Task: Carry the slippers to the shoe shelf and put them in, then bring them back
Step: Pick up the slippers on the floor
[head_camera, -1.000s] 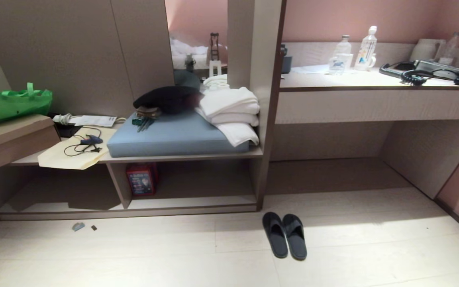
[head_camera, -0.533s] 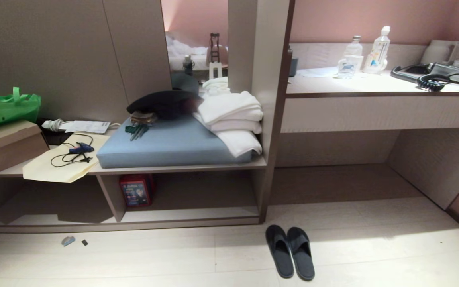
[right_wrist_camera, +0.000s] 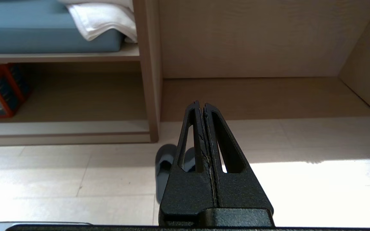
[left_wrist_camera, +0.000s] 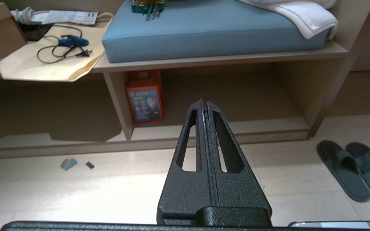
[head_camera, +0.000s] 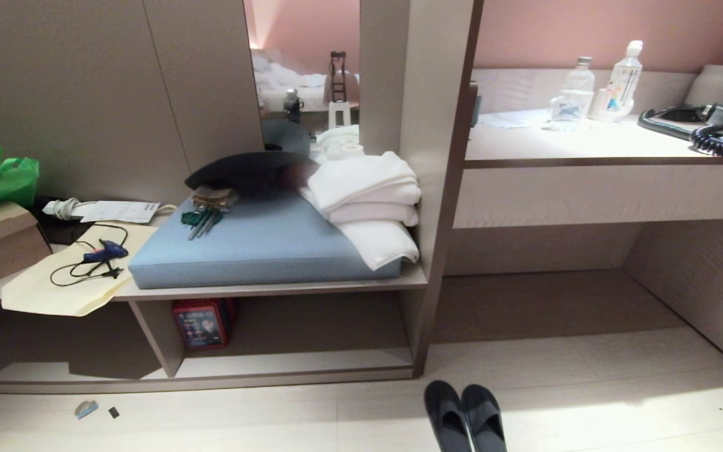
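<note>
Slippers sit side by side on the pale floor, touching, long axes running toward you, toes aimed at the unit just right of the shoe shelf. Your left gripper hangs over bare floor, fingers pressed together, empty. Your right gripper matches it, just short of the pair.

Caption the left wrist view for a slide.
Shut left pincer faces the shoe shelf; black slippers sit paired on the floor nearby.

My head view is sharp; glare whitens the desk top, a sunlit patch crosses the floor, and the cubbies sit shadowed.
</note>
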